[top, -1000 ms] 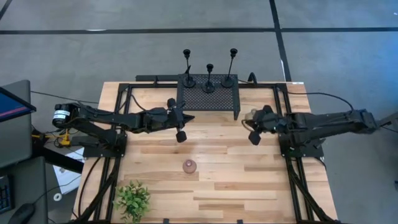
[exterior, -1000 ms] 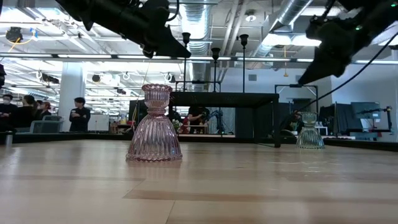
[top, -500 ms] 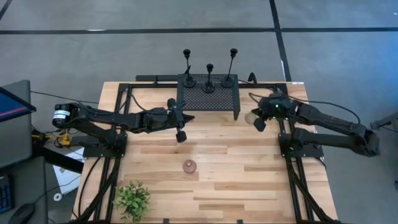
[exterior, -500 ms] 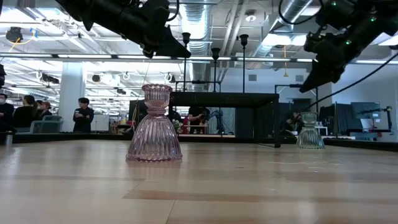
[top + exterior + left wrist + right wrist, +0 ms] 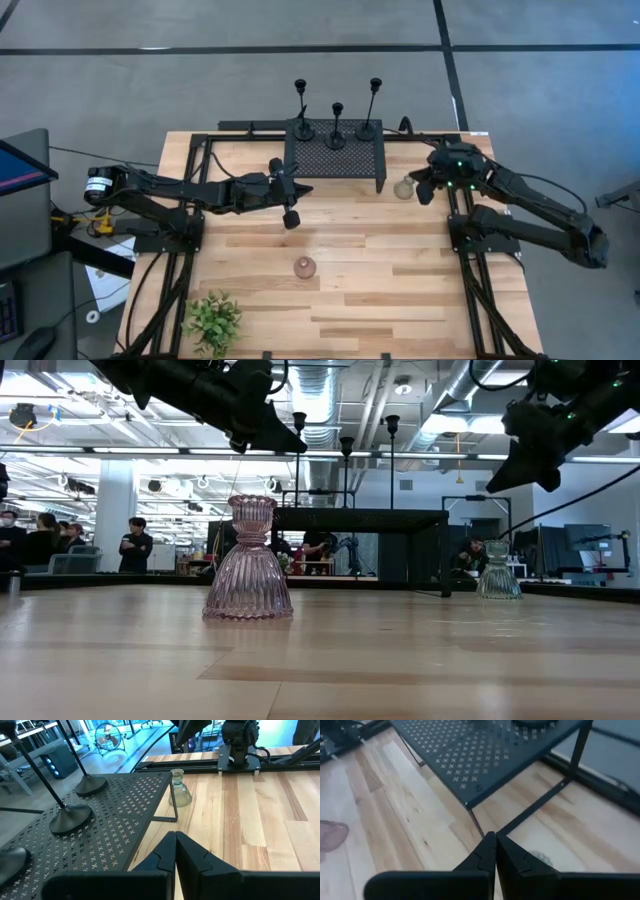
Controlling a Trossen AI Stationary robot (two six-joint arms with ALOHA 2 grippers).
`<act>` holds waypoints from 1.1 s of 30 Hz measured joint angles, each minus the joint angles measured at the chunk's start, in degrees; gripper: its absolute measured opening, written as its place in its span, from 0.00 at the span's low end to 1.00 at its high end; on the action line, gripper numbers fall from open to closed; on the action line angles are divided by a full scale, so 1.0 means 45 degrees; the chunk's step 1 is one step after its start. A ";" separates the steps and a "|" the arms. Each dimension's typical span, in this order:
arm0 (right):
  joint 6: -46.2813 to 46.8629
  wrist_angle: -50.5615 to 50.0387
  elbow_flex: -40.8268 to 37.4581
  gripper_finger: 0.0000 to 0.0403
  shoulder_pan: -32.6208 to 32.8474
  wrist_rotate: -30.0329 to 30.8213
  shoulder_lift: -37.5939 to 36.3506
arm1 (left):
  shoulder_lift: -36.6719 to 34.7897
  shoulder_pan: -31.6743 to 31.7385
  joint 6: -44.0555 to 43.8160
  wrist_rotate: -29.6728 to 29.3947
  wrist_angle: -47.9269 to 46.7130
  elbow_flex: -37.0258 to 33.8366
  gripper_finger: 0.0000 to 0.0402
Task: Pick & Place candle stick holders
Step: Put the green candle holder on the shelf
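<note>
Three slim black candlesticks (image 5: 301, 128), (image 5: 337, 138), (image 5: 369, 128) stand by their round bases on a black perforated shelf (image 5: 335, 160) at the table's far middle. All three bases show in the left wrist view (image 5: 67, 817), (image 5: 89, 784). My left gripper (image 5: 290, 216) is shut and empty, in the air in front of the shelf's near left corner. My right gripper (image 5: 423, 193) is shut and empty, raised above the table (image 5: 510, 478) just right of a clear glass holder (image 5: 403, 187).
A pink ribbed glass holder (image 5: 304, 267) stands at the table's middle near side, large in the low view (image 5: 248, 560). The clear glass holder (image 5: 497, 570) stands by the shelf's right leg. A small green plant (image 5: 213, 320) sits at the near left corner.
My right gripper has drawn back toward the table's far right and risen, as its arm folded, ending beside the clear glass holder. It has stayed shut. Nothing on the table has moved.
</note>
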 joint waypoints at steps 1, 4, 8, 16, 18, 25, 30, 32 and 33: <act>0.0280 -0.0086 0.0000 0.00 0.0112 0.0058 0.0000 | 0.0000 0.0000 0.0000 0.0000 0.0004 0.0000 0.02; 0.1492 -0.0405 0.0000 0.00 0.0626 0.0512 -0.0005 | 0.0000 0.0000 0.0000 0.0000 0.0002 0.0000 0.02; 0.3236 -0.1549 0.0005 0.00 0.1739 0.2115 -0.0029 | 0.0000 0.0000 0.0000 0.0000 0.0004 0.0000 0.02; 0.7061 -0.4096 0.0005 0.00 0.4967 0.5397 -0.0202 | 0.0000 0.0000 0.0000 0.0000 -0.0001 0.0000 0.02; 0.7710 -0.4090 0.0005 0.00 0.5846 0.5697 -0.0233 | 0.0000 0.0002 0.0000 0.0000 -0.0001 0.0000 0.02; 1.0222 -0.4495 -0.0181 0.00 0.8779 0.7651 -0.0177 | -0.0009 0.0000 0.0000 0.0004 0.0015 -0.0076 0.02; 1.2320 -0.3551 -0.2024 0.00 1.0449 0.8407 -0.0277 | -0.0010 0.0006 -0.0040 0.0005 0.0000 -0.0410 0.02; 1.2796 -0.2502 -0.2888 0.00 1.0952 0.9047 -0.0276 | -0.0010 0.0005 -0.0095 0.0005 0.0007 -0.0457 0.02; 1.2943 -0.2009 -0.3242 0.00 1.1181 0.9351 -0.0253 | -0.0010 0.0005 -0.0104 0.0005 0.0004 -0.0461 0.02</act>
